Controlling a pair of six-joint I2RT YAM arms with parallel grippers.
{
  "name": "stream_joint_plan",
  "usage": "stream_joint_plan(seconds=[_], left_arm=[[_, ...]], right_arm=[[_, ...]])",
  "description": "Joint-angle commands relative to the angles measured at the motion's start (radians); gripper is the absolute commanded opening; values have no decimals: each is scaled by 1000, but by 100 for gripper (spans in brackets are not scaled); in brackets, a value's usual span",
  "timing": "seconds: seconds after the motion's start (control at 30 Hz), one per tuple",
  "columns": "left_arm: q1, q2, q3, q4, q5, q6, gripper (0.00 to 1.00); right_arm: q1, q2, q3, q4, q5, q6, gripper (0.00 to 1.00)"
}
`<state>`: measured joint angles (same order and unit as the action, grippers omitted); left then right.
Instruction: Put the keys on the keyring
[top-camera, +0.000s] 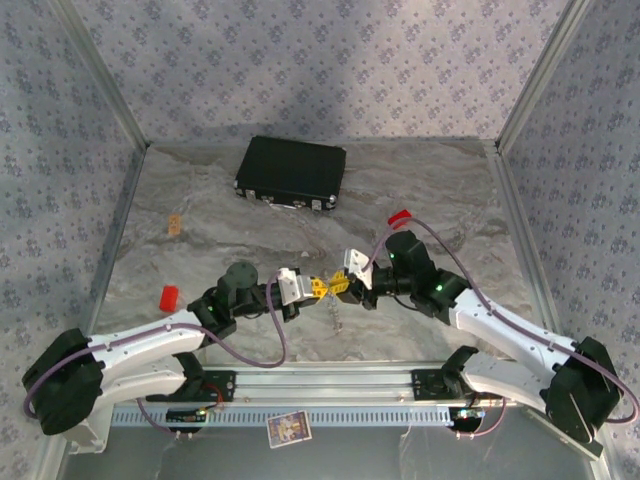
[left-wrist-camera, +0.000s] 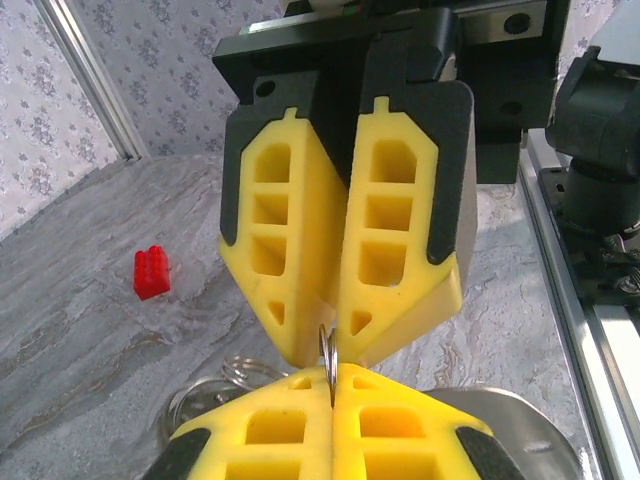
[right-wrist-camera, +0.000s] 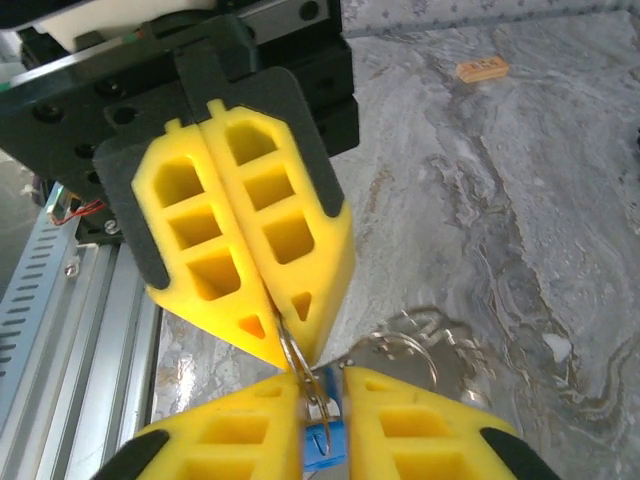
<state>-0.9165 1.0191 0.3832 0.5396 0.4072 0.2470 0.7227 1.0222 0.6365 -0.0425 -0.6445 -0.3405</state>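
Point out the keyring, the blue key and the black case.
keyring (left-wrist-camera: 328, 358), left wrist view, its thin wire edge seen end-on.
blue key (right-wrist-camera: 322, 445), right wrist view, its blue plastic head.
black case (top-camera: 291, 172), top external view, middle of its lid.

Matt yellow plastic fingers, glossy metal keyring, smooth marbled table.

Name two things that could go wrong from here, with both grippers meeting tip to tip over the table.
1. The left gripper pinches the thin ring with just its tips, so a push from the blue key might twist the ring free.
2. The right gripper is still closing on that thin ring, so it might slip and fall to the table.
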Motion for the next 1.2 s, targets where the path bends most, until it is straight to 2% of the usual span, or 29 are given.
stream_joint_plan(seconds=[0.0, 0.07, 0.17, 0.27, 0.47, 0.63, 0.7, 0.83, 0.87, 0.9, 0.97, 1.03, 1.17], left_arm=[[-4, -17, -1, 77, 45, -15, 0], [-4, -19, 2, 66, 23, -13, 2], [-5, -20, 22, -9, -38, 7, 15], [-4, -13, 67, -143, -71, 51, 16], [-4, 18, 125, -272, -85, 96, 13], [-5, 22, 138, -279, -70, 92, 14], [-5, 14, 138, -279, -68, 92, 11], [-5, -3, 128, -269, -57, 92, 0], [-4, -7, 122, -264, -53, 91, 0], [-4, -12, 117, -254, -47, 88, 0], [-5, -19, 105, -233, -34, 83, 0], [-5, -23, 93, -210, -21, 77, 0], [-4, -24, 74, -167, -2, 75, 0]], right_arm=[[3, 0, 8, 51, -31, 22, 7], [2, -4, 13, 44, -39, 17, 0], [3, -4, 36, -5, -38, -5, 0], [15, -1, 80, -99, -7, -54, 0], [59, 64, 219, -356, 77, -185, 0], [105, 125, 315, -494, 169, -261, 0], [113, 139, 331, -518, 189, -278, 0], [104, 131, 316, -495, 164, -276, 0], [93, 120, 296, -465, 149, -263, 1], [82, 106, 272, -428, 138, -243, 14], [56, 76, 224, -363, 102, -203, 29], [36, 46, 176, -294, 82, -157, 33], [26, 10, 106, -206, 76, -96, 34]])
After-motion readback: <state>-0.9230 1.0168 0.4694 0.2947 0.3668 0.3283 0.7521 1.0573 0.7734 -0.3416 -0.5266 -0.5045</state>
